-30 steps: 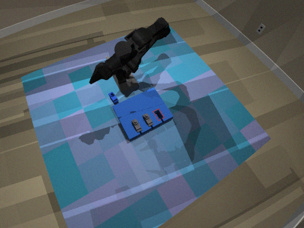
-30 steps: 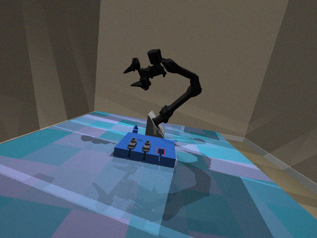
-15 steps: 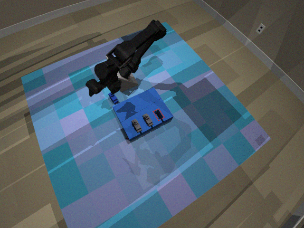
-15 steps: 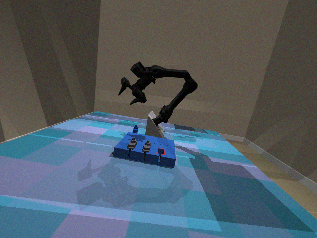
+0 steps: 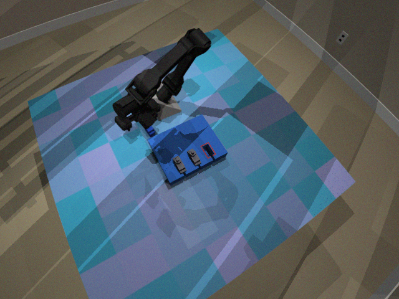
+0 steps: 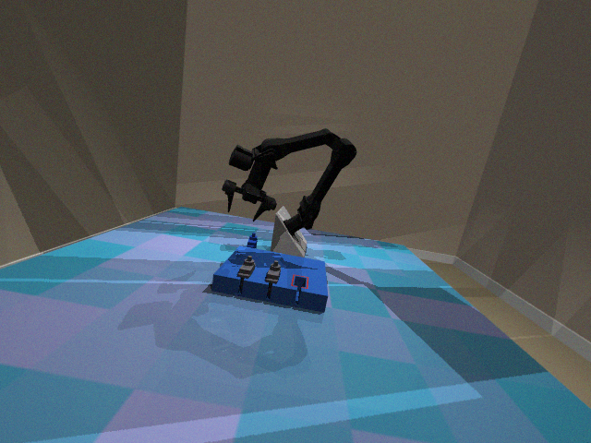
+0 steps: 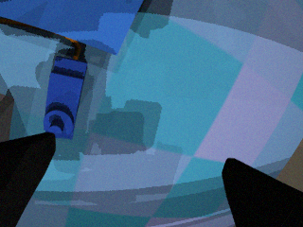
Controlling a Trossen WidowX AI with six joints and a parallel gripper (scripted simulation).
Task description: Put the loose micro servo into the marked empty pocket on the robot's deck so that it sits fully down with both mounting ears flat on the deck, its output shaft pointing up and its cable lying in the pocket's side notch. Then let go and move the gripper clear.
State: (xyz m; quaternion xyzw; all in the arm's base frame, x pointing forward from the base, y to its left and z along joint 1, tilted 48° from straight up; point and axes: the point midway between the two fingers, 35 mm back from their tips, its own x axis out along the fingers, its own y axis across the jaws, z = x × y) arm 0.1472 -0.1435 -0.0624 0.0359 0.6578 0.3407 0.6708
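The loose blue micro servo stands on the mat beside the deck's rear left corner, shaft up. In the wrist view its orange-brown cable runs from its far end along the deck's edge. The blue deck has an empty pocket outlined in red, with a notch at its front side. My gripper is open and empty, above the mat near the servo. In the wrist view the servo is by the left fingertip, not centred between the fingers.
Two grey servos sit in the deck's other pockets, beside the marked one. The pale wedge-shaped arm base stands behind the deck. The patchwork mat lies under everything.
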